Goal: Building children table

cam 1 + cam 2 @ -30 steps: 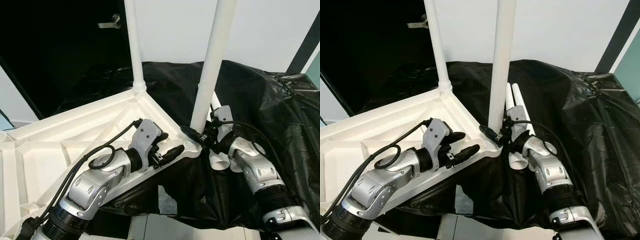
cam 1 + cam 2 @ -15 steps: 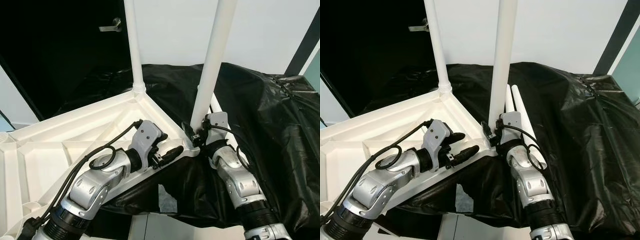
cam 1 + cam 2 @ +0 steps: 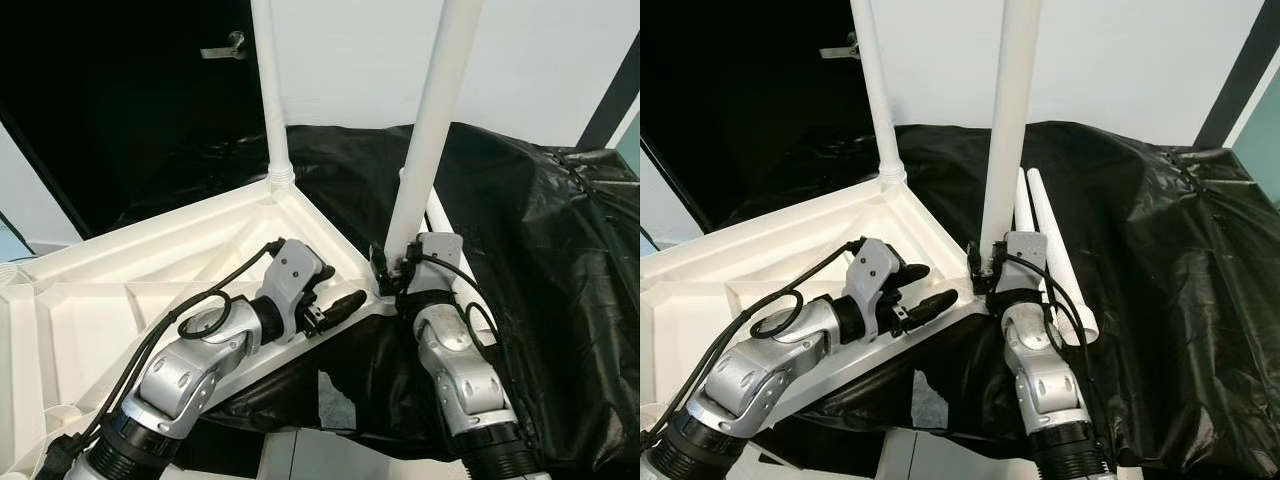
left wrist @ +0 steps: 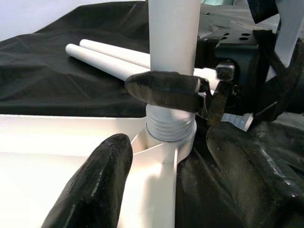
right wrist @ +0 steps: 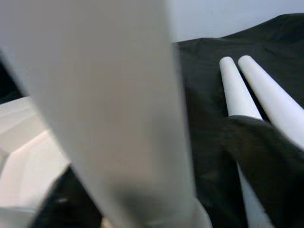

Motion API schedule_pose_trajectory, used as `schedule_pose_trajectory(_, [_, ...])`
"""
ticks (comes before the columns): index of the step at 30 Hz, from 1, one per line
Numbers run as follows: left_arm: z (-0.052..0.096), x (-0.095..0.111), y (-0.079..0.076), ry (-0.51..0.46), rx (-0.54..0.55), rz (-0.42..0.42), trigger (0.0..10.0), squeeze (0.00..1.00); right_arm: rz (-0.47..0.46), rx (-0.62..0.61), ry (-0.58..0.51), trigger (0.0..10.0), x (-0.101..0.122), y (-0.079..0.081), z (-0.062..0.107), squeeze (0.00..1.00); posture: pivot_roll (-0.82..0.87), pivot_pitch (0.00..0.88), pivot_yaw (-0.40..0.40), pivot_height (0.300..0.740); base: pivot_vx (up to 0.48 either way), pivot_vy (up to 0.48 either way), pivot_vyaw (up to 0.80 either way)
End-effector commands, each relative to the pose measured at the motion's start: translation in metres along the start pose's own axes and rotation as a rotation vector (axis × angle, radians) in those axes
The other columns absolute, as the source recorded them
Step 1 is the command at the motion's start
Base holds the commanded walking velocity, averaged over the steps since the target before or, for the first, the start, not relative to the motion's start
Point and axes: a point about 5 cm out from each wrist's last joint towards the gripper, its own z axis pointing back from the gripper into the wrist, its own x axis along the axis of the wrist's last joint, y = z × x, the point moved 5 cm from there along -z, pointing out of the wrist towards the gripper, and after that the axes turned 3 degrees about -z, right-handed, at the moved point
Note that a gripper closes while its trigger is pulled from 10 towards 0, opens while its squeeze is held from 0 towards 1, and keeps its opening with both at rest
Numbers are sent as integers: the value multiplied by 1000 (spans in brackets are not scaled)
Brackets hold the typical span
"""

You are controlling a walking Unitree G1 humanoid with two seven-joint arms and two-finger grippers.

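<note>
Right gripper (image 3: 392, 272) open around leg (image 3: 425, 160) base at tabletop (image 3: 120, 290) corner socket | left gripper (image 3: 340, 303) spread, hovering over rim beside it | risk: leg tilts, cross-threads, tabletop slides off sheet (image 3: 540, 230)

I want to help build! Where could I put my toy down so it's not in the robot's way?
The black cover, right of the two loose legs, is bare. The table's corner is crowded: right gripper at the standing leg, left gripper beside it.
</note>
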Motion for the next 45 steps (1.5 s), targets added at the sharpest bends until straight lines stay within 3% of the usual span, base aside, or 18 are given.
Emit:
schedule_pose_trajectory(1, [-1, 1, -7, -1, -78, -17, 10000, 0, 1, 39, -12, 10000, 3, -2, 3, 1000, 58, 0, 18, 740, 0, 0, 0])
schedule_pose_trajectory(2, [-1, 2, -7, -4, -82, -19, 10000, 0, 15, 149, -6, 10000, 3, -2, 5, 0, 59, 0, 14, 740, 0, 0, 0])
schedule_pose_trajectory(7, [-2, 3, -7, -5, -82, -19, 10000, 0, 33, 214, 3, 10000, 3, -6, 6, 0, 58, 0, 15, 740, 0, 0, 0])
schedule_pose_trajectory(10, [-1, 3, -5, -7, -78, -18, 10000, 0, 45, 354, 29, 10000, 1, -9, 3, 0, 58, 0, 19, 740, 0, 0, 0])
schedule_pose_trajectory(13, [0, 3, -4, -7, -76, -19, 10000, 0, 84, 474, 36, 10000, 4, -6, -2, 0, 60, 0, 19, 740, 0, 0, 0])
schedule_pose_trajectory(21, [-1, 4, -2, -8, -71, -19, 10000, 0, 132, 604, 65, 10000, 3, 2, -10, 0, 64, 0, 16, 740, 0, 0, 0])
schedule_pose_trajectory(22, [0, 3, -3, -8, -72, -19, 10000, 0, 144, 625, 76, 6392, 2, 3, -13, 0, 67, 0, 12, 740, 0, 0, 0])
schedule_pose_trajectory(23, [0, 3, -3, -6, -75, -16, 10000, 0, 157, 640, 88, 1255, 0, 3, -15, 0, 71, 0, 10, 740, 0, 0, 0])
schedule_pose_trajectory(24, [0, 3, -3, -6, -75, -16, 10000, 0, 157, 640, 88, 1255, 0, 3, -15, 0, 71, 0, 10, 740, 0, 0, 0])
schedule_pose_trajectory(25, [-1, 2, -4, -5, -77, -14, 10000, 0, 165, 650, 96, 118, -1, 3, -16, 0, 72, 0, 10, 740, 0, 0, 0])
schedule_pose_trajectory(27, [0, 0, -6, 0, -83, -12, 10000, 0, 164, 663, 108, 0, -4, 3, -16, 0, 75, 0, 8, 740, 0, 0, 0])
schedule_pose_trajectory(37, [-3, -9, -14, 11, -84, 17, 10000, 0, 129, 622, 127, 0, -12, -7, -16, 0, 72, 0, 7, 740, 0, 0, 0])
schedule_pose_trajectory(38, [-4, -12, -13, 20, -77, 0, 10000, 0, 130, 600, 125, 2745, -13, -8, -17, 0, 72, 0, 7, 740, 0, 0, 0])
schedule_pose_trajectory(39, [-4, -16, -13, 27, -70, 0, 10000, 0, 120, 572, 124, 10000, -15, -9, -18, 0, 69, 0, 8, 740, 0, 0, 0])
schedule_pose_trajectory(42, [-5, -19, -11, 29, -58, 7, 10000, 0, 120, 525, 121, 10000, -17, -10, -19, 0, 68, 0, 8, 740, 0, 0, 0])
schedule_pose_trajectory(43, [-6, -22, -9, 29, -42, 19, 10000, 0, 120, 454, 123, 10000, -21, -12, -21, 0, 67, 0, 10, 740, 0, 0, 0])
schedule_pose_trajectory(45, [-6, -22, -9, 29, -42, 19, 10000, 0, 120, 454, 123, 10000, -21, -12, -21, 0, 67, 0, 10, 740, 0, 0, 0])
